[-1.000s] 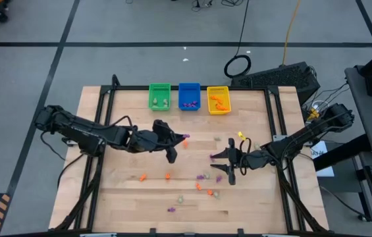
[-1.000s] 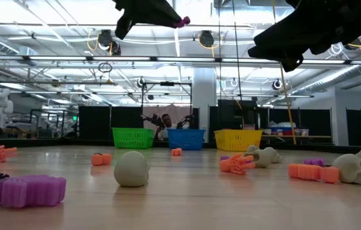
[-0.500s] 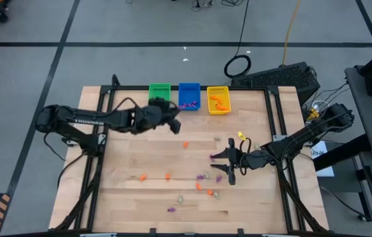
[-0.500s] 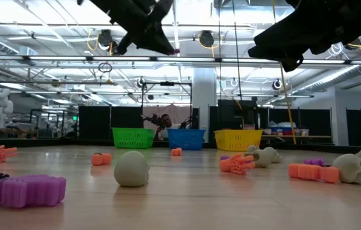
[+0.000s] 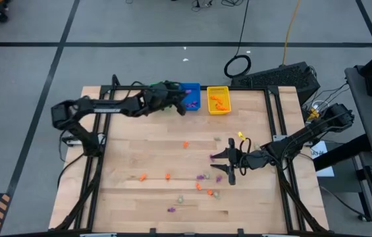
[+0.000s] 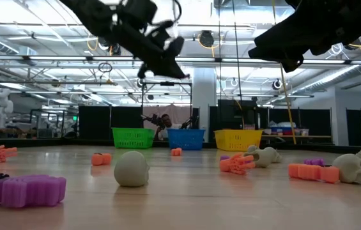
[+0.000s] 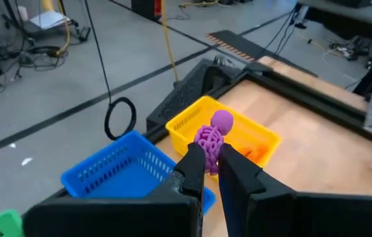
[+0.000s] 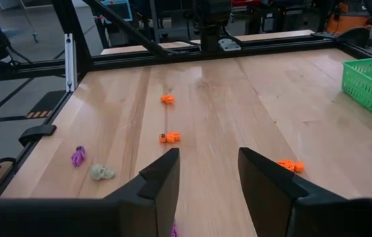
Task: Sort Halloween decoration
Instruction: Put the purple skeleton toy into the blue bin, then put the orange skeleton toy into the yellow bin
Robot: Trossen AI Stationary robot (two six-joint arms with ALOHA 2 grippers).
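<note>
1. High view: the left pincer (image 5: 184,105) reaches out over the blue bin (image 5: 189,96) at the far edge of the desk (image 5: 126,158), apparently so the purple trinket it holds joins the purple pieces there. The green bin (image 5: 154,89) is mostly hidden under that arm, and the yellow bin (image 5: 218,100) holds orange pieces. The right pincer (image 5: 227,164) waits well above the middle-right boards and the loose trinkets (image 5: 199,186) not yet sorted.

2. Low view: up close the loose pieces read as matte moulded plastic: a rounded pale skull (image 6: 131,168), a ridged purple block (image 6: 20,191), an orange hand (image 6: 236,164). The three bins stand in a row at the back, with lattice walls.

3. Left wrist view: its two dark fingers are pinched tight on a purple skeleton (image 7: 212,138), ribbed body and round head upright, with the blue and yellow bins beyond it.

4. Right wrist view: its fingers stand apart, holding nothing, over smooth pale wood scattered with orange pieces (image 8: 169,137), a purple one and a beige skull (image 8: 101,172).
</note>
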